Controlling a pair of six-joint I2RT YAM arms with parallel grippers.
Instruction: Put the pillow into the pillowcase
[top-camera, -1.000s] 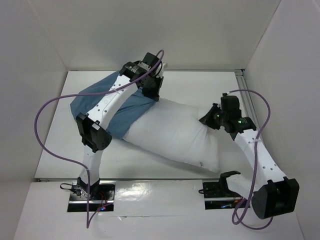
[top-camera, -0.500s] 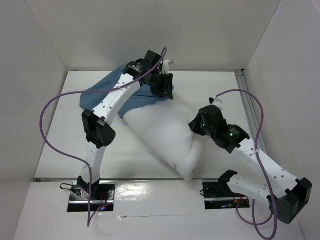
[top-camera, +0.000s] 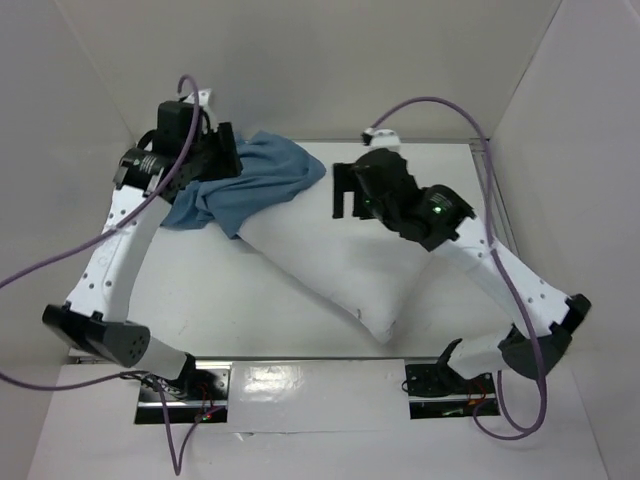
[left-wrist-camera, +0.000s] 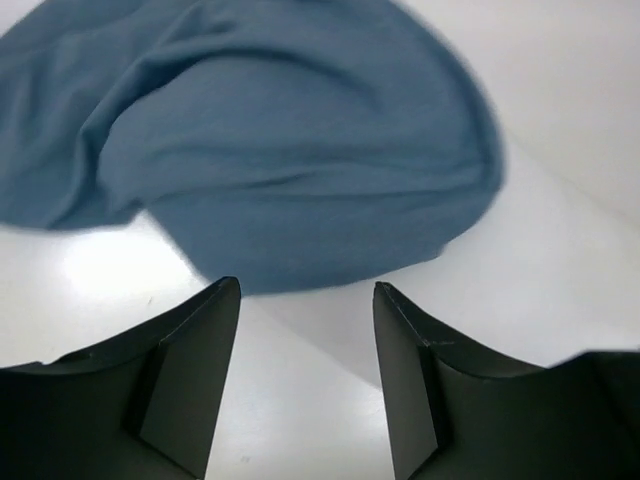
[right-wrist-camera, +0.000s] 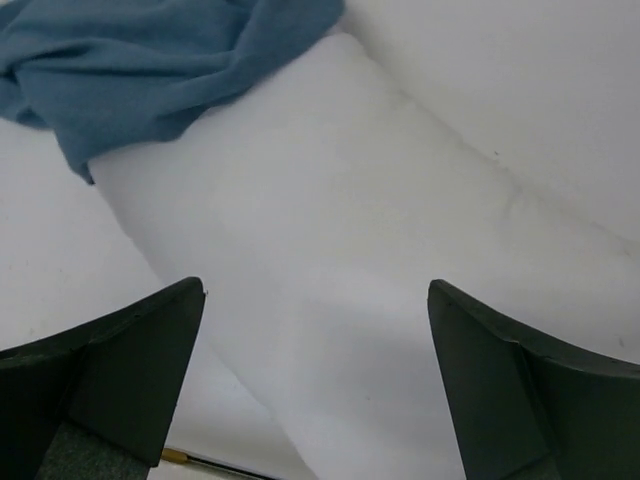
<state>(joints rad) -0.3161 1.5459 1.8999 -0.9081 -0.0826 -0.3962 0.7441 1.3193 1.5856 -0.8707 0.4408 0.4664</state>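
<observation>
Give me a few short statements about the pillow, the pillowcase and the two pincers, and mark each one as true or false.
1. The pillow lies slantwise on the table. True.
2. The pillowcase is a wrinkled blue cloth. True.
3. The whole pillow is inside the pillowcase. False: most of the pillow is bare, and the cloth is bunched at its far end only.
4. The left pincer is shut on the pillowcase. False: its jaws stand apart over the cloth and hold nothing.
5. The right pincer is open over the pillow and holds nothing. True.
</observation>
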